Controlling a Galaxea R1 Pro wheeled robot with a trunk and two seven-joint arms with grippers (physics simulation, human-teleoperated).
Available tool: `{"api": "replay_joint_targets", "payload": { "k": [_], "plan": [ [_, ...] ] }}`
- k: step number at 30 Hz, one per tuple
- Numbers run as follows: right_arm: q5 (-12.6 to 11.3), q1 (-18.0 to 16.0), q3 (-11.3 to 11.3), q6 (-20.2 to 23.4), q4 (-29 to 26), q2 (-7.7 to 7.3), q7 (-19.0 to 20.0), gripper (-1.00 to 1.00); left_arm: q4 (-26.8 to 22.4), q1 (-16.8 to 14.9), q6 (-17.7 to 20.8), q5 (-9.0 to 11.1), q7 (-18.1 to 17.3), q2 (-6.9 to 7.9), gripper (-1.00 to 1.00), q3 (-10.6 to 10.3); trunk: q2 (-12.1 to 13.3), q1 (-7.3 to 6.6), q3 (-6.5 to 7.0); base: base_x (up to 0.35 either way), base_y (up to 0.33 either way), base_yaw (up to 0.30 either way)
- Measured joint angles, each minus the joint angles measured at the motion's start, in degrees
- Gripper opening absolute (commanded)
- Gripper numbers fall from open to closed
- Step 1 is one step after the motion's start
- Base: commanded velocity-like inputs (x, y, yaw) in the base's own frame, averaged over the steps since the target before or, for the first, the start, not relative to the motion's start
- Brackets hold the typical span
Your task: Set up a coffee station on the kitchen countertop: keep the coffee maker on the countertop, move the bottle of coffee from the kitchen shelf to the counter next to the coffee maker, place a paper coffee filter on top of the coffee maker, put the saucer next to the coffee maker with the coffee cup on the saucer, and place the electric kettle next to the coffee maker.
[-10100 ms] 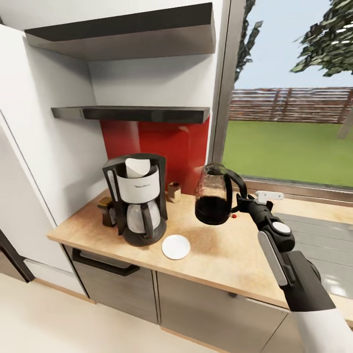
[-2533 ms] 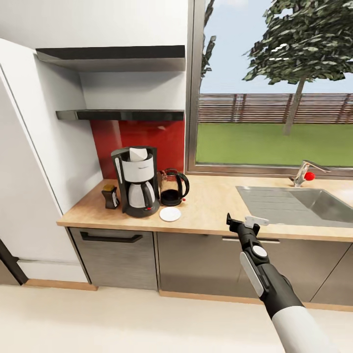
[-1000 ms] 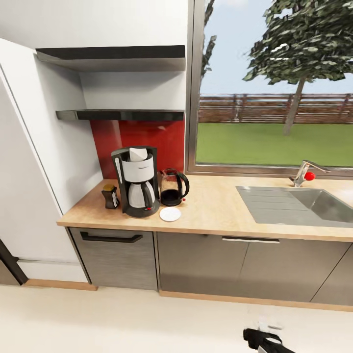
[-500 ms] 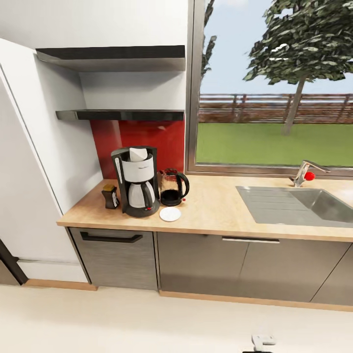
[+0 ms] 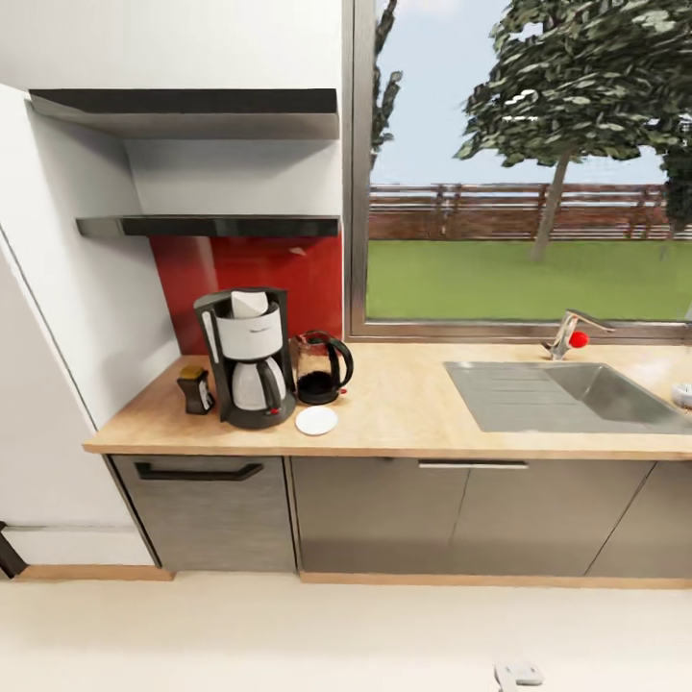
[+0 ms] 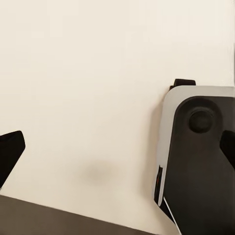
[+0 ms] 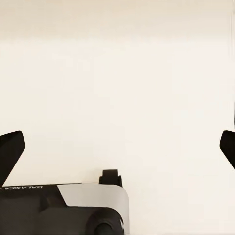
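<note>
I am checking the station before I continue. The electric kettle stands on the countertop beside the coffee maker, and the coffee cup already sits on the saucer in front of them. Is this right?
Not quite. In the head view the electric kettle does stand on the countertop beside the coffee maker, but the saucer in front of them is bare: no coffee cup sits on it.

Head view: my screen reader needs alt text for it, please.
A black-and-white coffee maker with a paper filter on top stands on a wooden countertop, with a coffee jar, glass kettle and empty saucer close around it; a steel sink sits under a garden window.
</note>
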Motion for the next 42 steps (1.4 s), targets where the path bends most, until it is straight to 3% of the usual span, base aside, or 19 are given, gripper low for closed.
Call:
{"api": "replay_joint_targets", "payload": {
  "k": [11, 17, 42],
  "plan": [
    [-0.1, 0.4, 0.0, 0.0, 0.0, -0.04, 0.0, 1.00, 0.1, 0.0, 0.1, -0.1, -0.1, -0.12, 1.00, -0.3, 0.0, 0.00, 0.00, 0.007, 0.000, -0.298],
    [-0.1, 0.6, 0.0, 0.0, 0.0, -0.04, 0.0, 1.00, 0.4, 0.0, 0.1, -0.1, 0.0, -0.11, 1.00, -0.3, 0.0, -0.03, 0.00, 0.235, -0.068, -0.300],
    [-0.1, 0.8, 0.0, -0.1, 0.0, -0.03, 0.0, 1.00, 0.6, -0.1, 0.2, 0.0, 0.1, -0.09, 1.00, -0.1, 0.0, -0.01, 0.00, 0.225, -0.247, -0.300]
  ]
}}
